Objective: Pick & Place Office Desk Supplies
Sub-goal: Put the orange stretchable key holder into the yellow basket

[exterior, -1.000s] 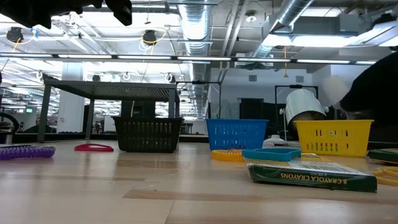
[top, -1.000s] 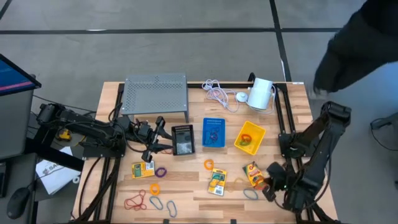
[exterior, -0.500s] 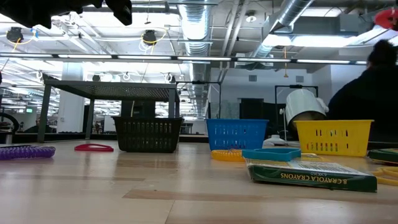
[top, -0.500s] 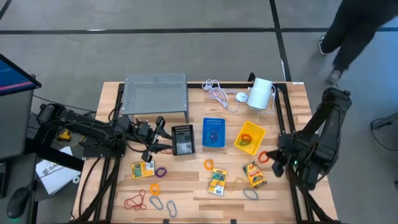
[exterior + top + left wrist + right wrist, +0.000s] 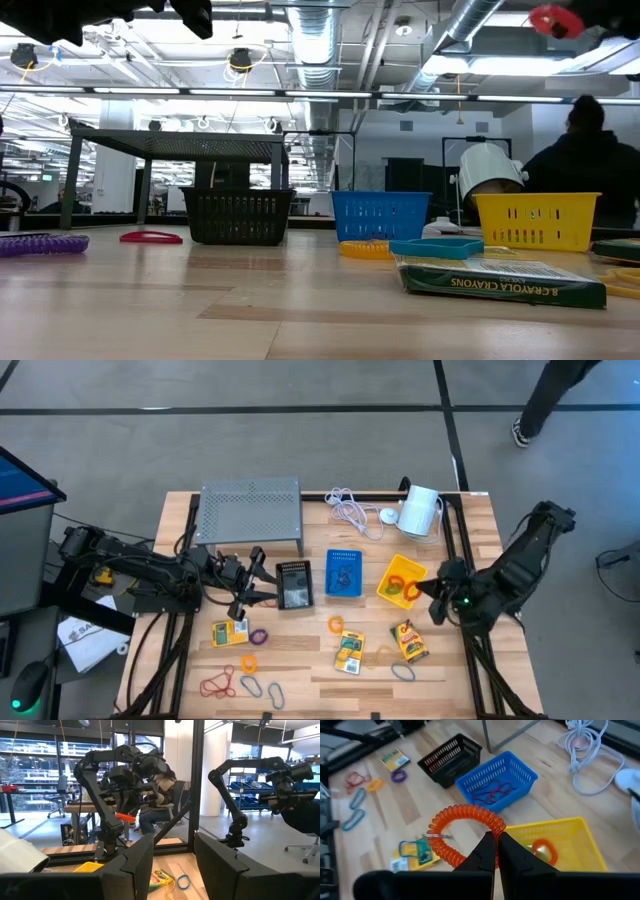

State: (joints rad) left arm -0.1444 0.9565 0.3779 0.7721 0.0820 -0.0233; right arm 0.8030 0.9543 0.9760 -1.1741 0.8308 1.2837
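Note:
My right gripper (image 5: 433, 598) hangs just right of the yellow bin (image 5: 401, 581), shut on an orange coiled loop (image 5: 467, 827), which also shows high up in the low view as the loop (image 5: 548, 18). My left gripper (image 5: 262, 586) waits open next to the black bin (image 5: 293, 584); its fingers (image 5: 145, 862) stand apart. The blue bin (image 5: 344, 573) holds red loops. Yellow packets (image 5: 230, 632), (image 5: 349, 651), (image 5: 408, 640) and loose loops (image 5: 217, 684), (image 5: 259, 635), (image 5: 335, 624), (image 5: 403, 672) lie flat on the table. My right gripper pinches the orange coiled loop by the stretch of coil nearest to it (image 5: 491, 827), between its two fingertips (image 5: 487, 844). The fingers slant down toward the table. The loop is lifted clear, jutting out past the fingertips over the yellow bin's near wall (image 5: 555, 827).
A grey perforated shelf (image 5: 251, 512), a coiled white cable (image 5: 350, 510) and a white cylinder (image 5: 418, 510) stand along the far edge. A person (image 5: 590, 150) shows beyond the table. Bare wood lies between the bins and the packets.
My right gripper has risen from the table's near right corner and moved toward the far edge, up to the yellow bin, carrying the orange loop lifted clear. A person beyond the far right corner has walked away.

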